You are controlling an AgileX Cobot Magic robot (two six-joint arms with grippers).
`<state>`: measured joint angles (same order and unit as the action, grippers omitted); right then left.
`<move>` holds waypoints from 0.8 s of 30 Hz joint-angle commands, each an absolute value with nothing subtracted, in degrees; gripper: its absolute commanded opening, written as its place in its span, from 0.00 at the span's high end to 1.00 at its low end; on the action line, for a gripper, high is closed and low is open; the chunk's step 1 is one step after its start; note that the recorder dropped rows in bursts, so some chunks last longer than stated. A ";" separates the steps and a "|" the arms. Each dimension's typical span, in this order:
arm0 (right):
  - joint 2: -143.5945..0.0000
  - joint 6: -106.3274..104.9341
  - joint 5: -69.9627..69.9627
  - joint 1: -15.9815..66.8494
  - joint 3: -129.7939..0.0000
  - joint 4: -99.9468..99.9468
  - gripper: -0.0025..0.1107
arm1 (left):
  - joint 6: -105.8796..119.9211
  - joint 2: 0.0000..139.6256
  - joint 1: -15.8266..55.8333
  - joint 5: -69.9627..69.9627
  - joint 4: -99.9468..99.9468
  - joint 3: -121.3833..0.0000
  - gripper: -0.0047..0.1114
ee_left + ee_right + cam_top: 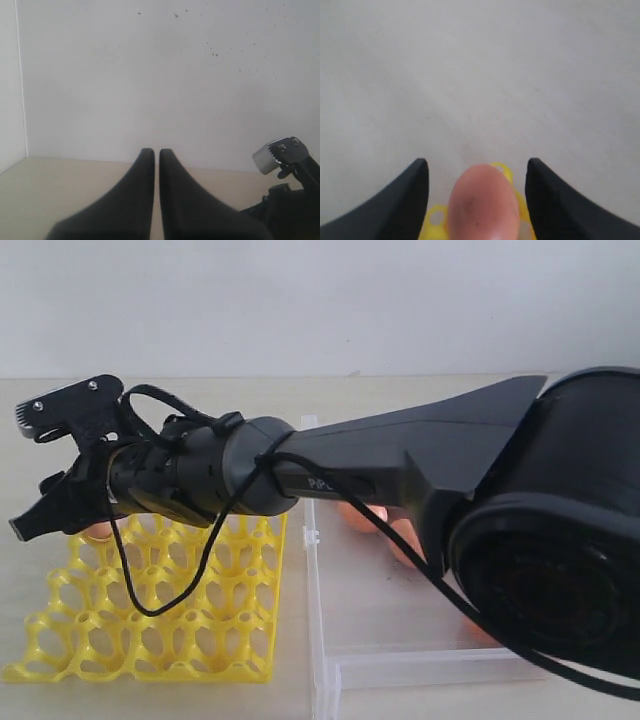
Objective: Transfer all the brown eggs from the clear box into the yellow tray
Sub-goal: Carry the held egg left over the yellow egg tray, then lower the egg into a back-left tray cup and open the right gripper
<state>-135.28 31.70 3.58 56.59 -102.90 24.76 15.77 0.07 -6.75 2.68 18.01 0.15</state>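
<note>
**Right gripper** (477,162). Jaws apart, with a clear gap on each side of the egg between them, so it is clamped on nothing. It is reached out over the yellow tray (150,630), which lies directly beneath it.

**Brown egg** (482,202). It lies between the open jaws and touches neither, as far as I can see. Yellow lattice shows just beyond and under it. It looks seated in a cup, though the egg hides the cup itself.

**Orientation.** The long axis runs along the jaws, from wrist toward tips, with a rounded end facing the tips. I cannot tell whether that is the blunt end or the narrow one.

**Left gripper** (156,150). Jaws all but together with only a slit between them. It holds nothing and is well apart from the work.

**Clear box** (430,668). It sits to the right of the right gripper, under that arm. More brown eggs (358,517) are inside, partly hidden by the arm.

**Step in hand (my judgement).** The right jaws are closing at the egg in the tray. To do this well:
- Close the jaws evenly.
- Draw back straight along the egg's long axis, then up.
- Allow no sideways drift, so that neither jaw nudges the egg off its seat.
</note>
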 commanded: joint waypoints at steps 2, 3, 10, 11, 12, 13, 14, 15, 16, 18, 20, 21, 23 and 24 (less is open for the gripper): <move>-132.20 26.19 16.18 57.84 -102.97 25.40 0.75 | 15.97 0.00 -6.82 3.00 18.28 0.00 0.93; -132.20 25.78 18.58 57.95 -102.97 25.40 0.95 | 15.97 0.00 -6.82 3.00 18.28 0.00 0.93; -132.20 25.78 14.11 57.95 -102.97 23.67 0.98 | 15.97 0.00 -6.82 3.00 18.28 0.00 0.93; -132.20 25.78 14.00 57.95 -102.97 23.16 0.98 | 15.97 0.00 -6.82 3.00 18.28 0.00 0.93; -132.20 25.78 14.00 57.95 -102.97 21.95 0.98 | 15.97 0.00 -6.82 3.00 18.28 0.00 0.93; -132.43 25.78 14.11 57.95 -102.97 21.31 0.98 | 15.97 0.00 -6.82 3.00 18.28 0.00 0.93; -132.68 25.78 14.58 58.21 -102.97 20.61 0.98 | 15.97 0.00 -6.82 3.00 18.28 0.00 0.93; -132.95 25.54 14.86 58.35 -102.97 20.61 0.98 | 15.97 0.00 -6.82 3.00 18.28 0.00 0.93; -133.44 25.54 15.67 58.42 -102.97 20.35 0.98 | 15.97 0.00 -6.82 3.00 18.28 0.00 0.93; -133.94 25.43 16.91 58.66 -102.97 20.04 0.98 | 15.97 0.00 -6.82 3.00 18.28 0.00 0.93; -134.44 25.43 19.18 58.80 -102.97 20.04 0.98 | 15.97 0.00 -6.82 3.00 18.28 0.00 0.93; -134.44 25.30 20.74 58.89 -102.97 19.73 0.98 | 15.97 0.00 -6.82 3.00 18.28 0.00 0.93; -134.44 25.09 23.43 59.17 -102.97 19.73 0.98 | 15.97 0.00 -6.82 3.00 18.28 0.00 0.93; -134.44 24.83 24.63 59.41 -102.97 19.73 0.98 | 15.97 0.00 -6.82 3.00 18.28 0.00 0.93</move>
<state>-134.51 25.71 19.63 58.86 -103.04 20.20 15.77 0.07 -6.75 2.68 18.01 0.15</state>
